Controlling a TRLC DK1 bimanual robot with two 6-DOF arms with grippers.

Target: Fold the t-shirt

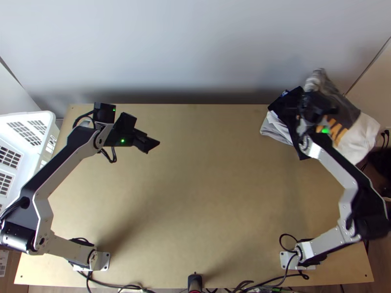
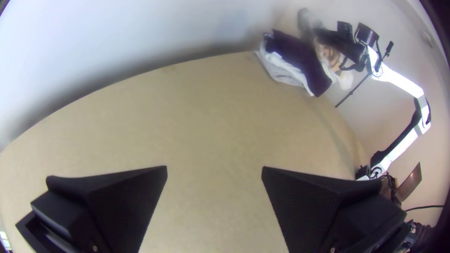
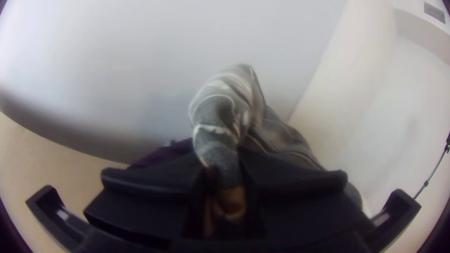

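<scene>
In the top view my right gripper (image 1: pixel 315 95) is at the table's far right corner, shut on a grey, white and orange t-shirt (image 1: pixel 353 136). The shirt hangs bunched, its white part past the table's right edge. Between the fingers in the right wrist view, at my right gripper (image 3: pixel 224 171), a grey patterned fold of the shirt (image 3: pixel 220 110) is pinched and sticks up. My left gripper (image 1: pixel 150 145) is over the table's far left part, well away from the shirt. The left wrist view shows my left gripper (image 2: pixel 214 171) open, bare table between its fingers.
A dark garment (image 1: pixel 285 105) and a whitish-grey one (image 1: pixel 274 128) lie in a pile at the far right corner, beside the held shirt. A white plastic basket (image 1: pixel 46 119) stands off the table's left edge. Cables run along the near edge. A wall stands behind the table.
</scene>
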